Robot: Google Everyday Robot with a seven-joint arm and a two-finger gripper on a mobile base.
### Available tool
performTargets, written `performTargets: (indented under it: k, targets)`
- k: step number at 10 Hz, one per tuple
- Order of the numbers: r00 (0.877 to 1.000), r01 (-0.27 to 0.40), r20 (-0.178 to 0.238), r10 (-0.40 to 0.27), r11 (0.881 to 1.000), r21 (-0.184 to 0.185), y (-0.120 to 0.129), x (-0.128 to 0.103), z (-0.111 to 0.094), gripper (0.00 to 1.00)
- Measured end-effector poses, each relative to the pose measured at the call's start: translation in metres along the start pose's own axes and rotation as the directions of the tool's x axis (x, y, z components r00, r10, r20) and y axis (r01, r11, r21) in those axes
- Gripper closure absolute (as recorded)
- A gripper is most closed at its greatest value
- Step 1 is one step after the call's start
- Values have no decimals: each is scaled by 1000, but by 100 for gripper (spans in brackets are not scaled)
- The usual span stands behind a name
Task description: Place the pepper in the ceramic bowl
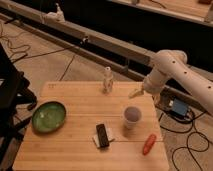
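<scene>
The orange-red pepper (149,144) lies on the wooden table (75,152) near its front right corner. At the left side of the table sits the glossy green ceramic bowl (48,116), with nothing in it. My gripper (135,93) hangs at the end of the white arm (172,75) over the table's back right edge. It is well behind the pepper and far right of the bowl. Its fingers stand open and hold nothing.
A white paper cup (132,116) stands between the gripper and the pepper. A black block on a white pad (102,135) lies at the front middle. A small pale bottle-like figure (107,80) stands at the back edge. Cables and a blue box (177,107) lie on the floor at right.
</scene>
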Motion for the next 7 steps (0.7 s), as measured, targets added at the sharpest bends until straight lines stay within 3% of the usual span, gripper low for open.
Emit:
performTargets:
  k: [4,7]
  targets:
    - [993,-120,6,120,993,-2,38,-10,7,20]
    - [977,-212,18,212,977,3,75,-28,19,20]
